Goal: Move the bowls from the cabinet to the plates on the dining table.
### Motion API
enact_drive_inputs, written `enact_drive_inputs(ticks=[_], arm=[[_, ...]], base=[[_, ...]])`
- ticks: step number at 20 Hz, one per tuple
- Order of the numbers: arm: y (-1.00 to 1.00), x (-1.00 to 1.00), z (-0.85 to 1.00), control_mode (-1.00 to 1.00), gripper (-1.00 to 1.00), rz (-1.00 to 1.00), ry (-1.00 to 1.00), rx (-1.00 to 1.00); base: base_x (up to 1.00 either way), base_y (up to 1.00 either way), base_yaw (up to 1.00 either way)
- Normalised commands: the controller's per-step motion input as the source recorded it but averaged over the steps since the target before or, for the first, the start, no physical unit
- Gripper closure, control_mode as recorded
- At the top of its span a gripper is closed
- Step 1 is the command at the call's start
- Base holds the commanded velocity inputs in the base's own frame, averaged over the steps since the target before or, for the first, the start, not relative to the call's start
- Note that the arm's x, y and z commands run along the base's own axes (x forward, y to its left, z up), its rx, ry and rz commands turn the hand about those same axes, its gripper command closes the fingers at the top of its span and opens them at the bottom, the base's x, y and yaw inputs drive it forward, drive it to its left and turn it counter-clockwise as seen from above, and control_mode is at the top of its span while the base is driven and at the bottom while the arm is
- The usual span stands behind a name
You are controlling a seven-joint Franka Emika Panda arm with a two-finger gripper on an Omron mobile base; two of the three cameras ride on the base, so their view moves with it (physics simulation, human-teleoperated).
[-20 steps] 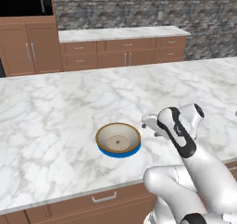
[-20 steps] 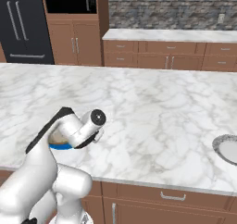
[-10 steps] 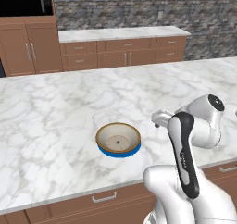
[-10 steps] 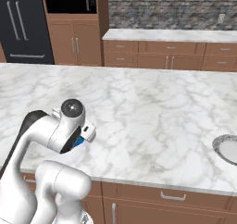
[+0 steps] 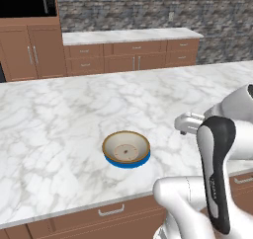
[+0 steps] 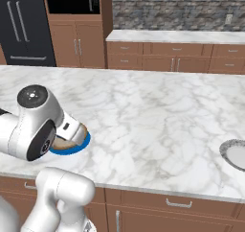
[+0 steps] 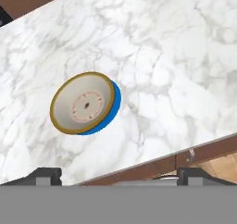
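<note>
**Cream bowl rests on the marble table, claw spread wide above it**

The cream bowl [image 5: 126, 148] with its tan rim sits upright on the white marble table [image 5: 59, 114], near the front edge, and a blue band shows under it. In the hand view the same bowl [image 7: 84, 102] lies well clear of the two dark fingertips [image 7: 44, 174], which stand far apart at the bottom corners; the gripper [image 7: 118, 177] is spread wide and holds nothing.

The right base view adds what the left one lacks: a pale plate [image 6: 235, 154] at the table's far right edge, well apart from the bowl [image 6: 72, 141], which the arm's white hand half covers there. What the blue band is cannot be told from any view; it may be a plate or the bowl's own base.
</note>
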Motion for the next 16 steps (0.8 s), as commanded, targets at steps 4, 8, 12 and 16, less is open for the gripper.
enact_drive_inputs(ticks=[4,8,12,16], arm=[[0.0,-1.0,0.65,-1.0,-1.0,0.0,0.0,-0.12],[0.0,-0.76,0.46,-1.0,-1.0,0.0,0.0,-0.11],[0.0,0.0,0.01,-1.0,-1.0,0.0,0.0,-0.01],[0.0,0.0,0.0,-1.0,-1.0,0.0,0.0,0.0]], base=[[0.0,0.0,0.0],[0.0,0.0,0.0],[0.0,0.0,0.0],[0.0,0.0,0.0]])
